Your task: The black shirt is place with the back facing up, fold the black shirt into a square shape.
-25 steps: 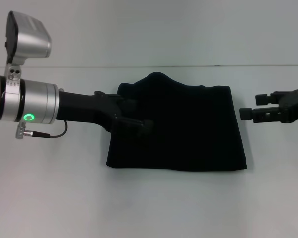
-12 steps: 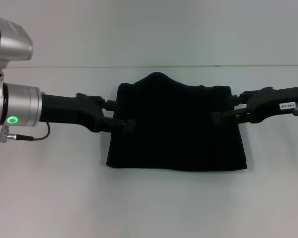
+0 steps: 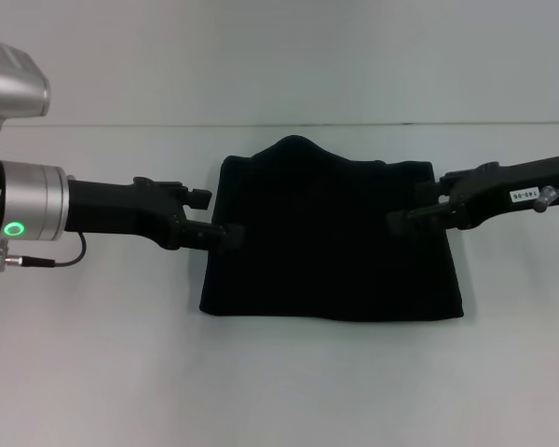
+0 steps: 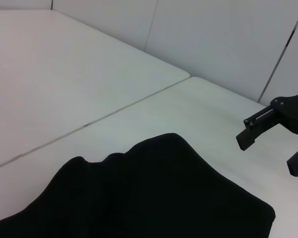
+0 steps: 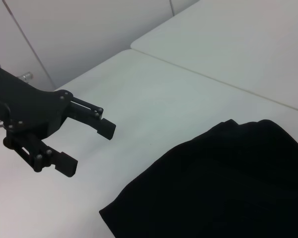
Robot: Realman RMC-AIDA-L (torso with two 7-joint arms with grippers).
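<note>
The shirt (image 3: 331,242) lies folded at the middle of the desk (image 3: 279,382), neckline bump at its far edge. My left claw (image 3: 222,223) hangs open at the shirt's left edge, gripping nothing. My right claw (image 3: 412,205) hangs open over the right edge, also empty.

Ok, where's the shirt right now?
In the head view the shirt lies folded mid-table, between the left claw at its left edge and the right claw over its right edge.
</note>
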